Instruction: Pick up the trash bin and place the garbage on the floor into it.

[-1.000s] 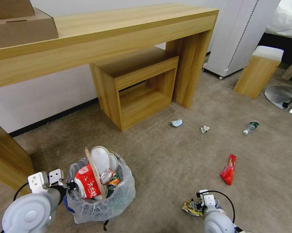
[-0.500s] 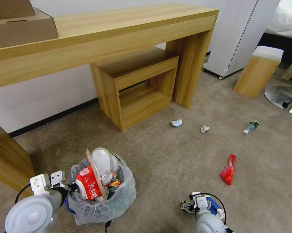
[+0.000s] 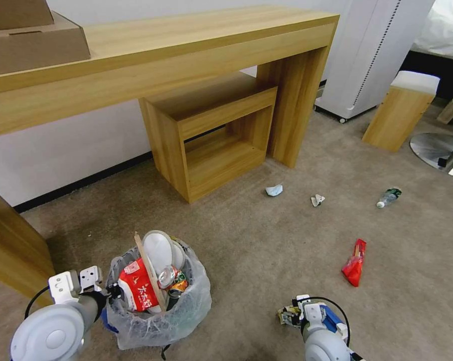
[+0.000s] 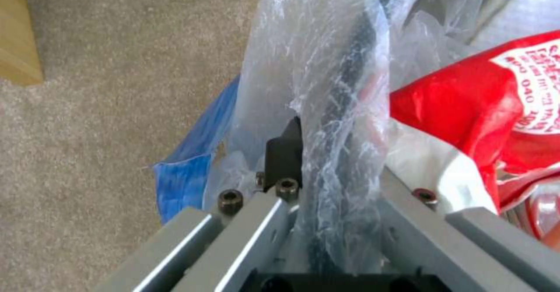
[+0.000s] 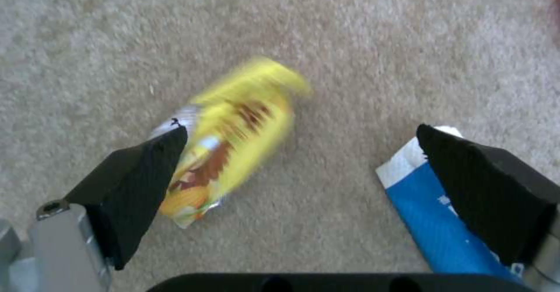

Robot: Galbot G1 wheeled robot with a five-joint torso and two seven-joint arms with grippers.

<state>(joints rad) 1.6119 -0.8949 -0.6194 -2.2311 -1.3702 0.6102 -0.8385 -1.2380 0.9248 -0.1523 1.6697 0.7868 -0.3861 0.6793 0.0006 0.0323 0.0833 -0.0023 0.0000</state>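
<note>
Right gripper (image 5: 300,152) spread wide over a crumpled yellow snack wrapper (image 5: 233,138), holding nothing.
The wrapper lies on the beige short-pile carpet (image 3: 266,250) against one black finger (image 5: 140,174), long axis running away from the wrist; a blue wrapper (image 5: 443,222) sits beside the other. The arm has slid left since a second ago (wrapper now mostly hidden). Left gripper (image 4: 327,169) is clamped on the bag-lined dark trash bin's (image 3: 158,313) rim, bin upright.

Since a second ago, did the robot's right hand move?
Yes. The right gripper slid left, toward the trash bin and away from the red wrapper, which stayed put.
</note>
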